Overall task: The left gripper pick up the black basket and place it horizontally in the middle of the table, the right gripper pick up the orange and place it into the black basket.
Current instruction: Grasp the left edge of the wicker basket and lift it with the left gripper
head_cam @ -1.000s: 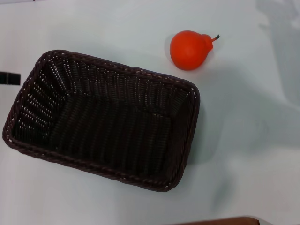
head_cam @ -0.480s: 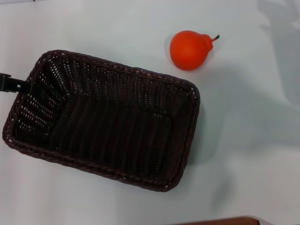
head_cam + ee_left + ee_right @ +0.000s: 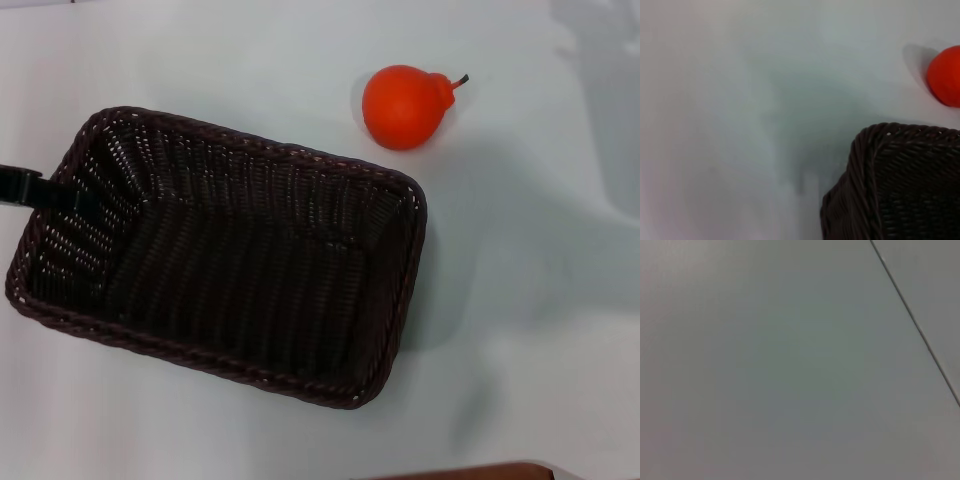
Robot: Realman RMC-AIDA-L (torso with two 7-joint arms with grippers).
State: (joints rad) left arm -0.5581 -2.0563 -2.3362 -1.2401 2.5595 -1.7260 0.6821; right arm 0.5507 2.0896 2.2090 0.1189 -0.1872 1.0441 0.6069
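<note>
Left hand [image 3: 35,190]: you see only a thin dark piece entering at the head view's left edge and reaching the black basket's [image 3: 220,255] short end; the rest is cut off, and its fingers cannot be made out.

Black basket, left wrist view [image 3: 900,185]: one corner only, the remainder beyond the frame.

Orange [image 3: 946,75]: halved by that view's edge.

Right wrist view: you get blurred pale surface [image 3: 765,365] only.

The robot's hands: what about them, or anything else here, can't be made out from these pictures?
- Left hand: head view, cut off by the edge; only a dark piece at the black basket rim shows.
- Right hand: in no view; its wrist camera shows only bare surface.
- Orange: left wrist view, cut off by the edge.
</note>
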